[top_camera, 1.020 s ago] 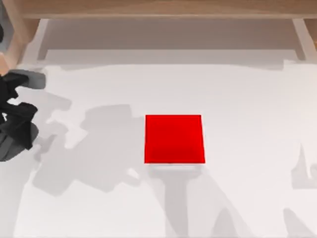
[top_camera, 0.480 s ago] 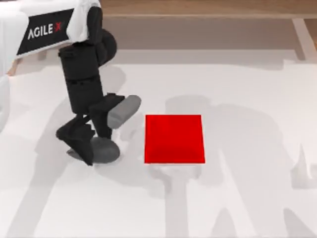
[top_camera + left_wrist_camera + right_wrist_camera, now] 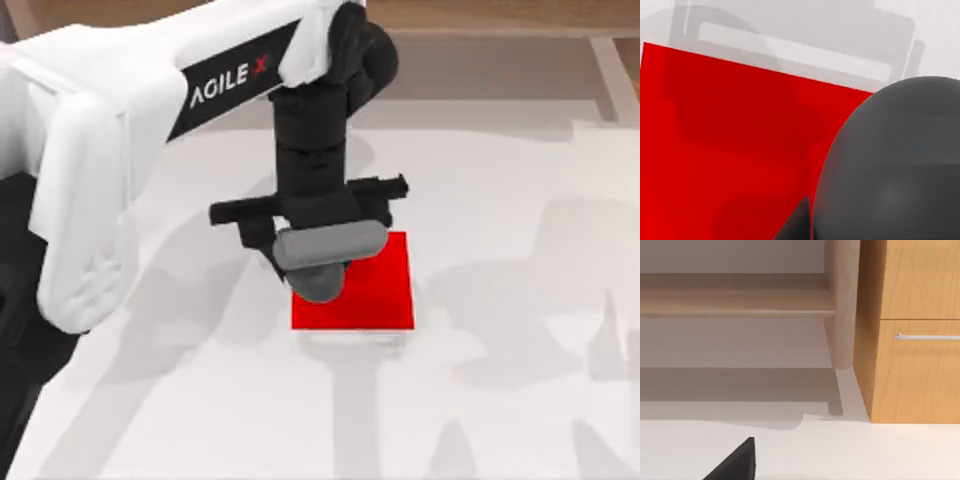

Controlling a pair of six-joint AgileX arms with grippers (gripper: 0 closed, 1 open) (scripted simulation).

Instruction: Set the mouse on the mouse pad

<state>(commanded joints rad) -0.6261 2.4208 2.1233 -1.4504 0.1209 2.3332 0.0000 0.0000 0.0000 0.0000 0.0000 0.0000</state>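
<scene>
White table (image 3: pixel 520 200). Left arm (image 3: pixel 150 120) reaches from the left. Red pad (image 3: pixel 375 295) at table centre. Left gripper (image 3: pixel 310 235) clamped on grey mouse (image 3: pixel 325 255), over the pad's far-left corner; contact with pad unclear.

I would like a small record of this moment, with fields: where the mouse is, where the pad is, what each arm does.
mouse: grey, held by the left gripper, above the pad's upper-left part; mouse
pad: red square, flat on the white table, near its middle
contact mouse/pad: cannot tell
left arm: reaches in from the table's left
right arm: parked, faces a wooden cabinet
</scene>
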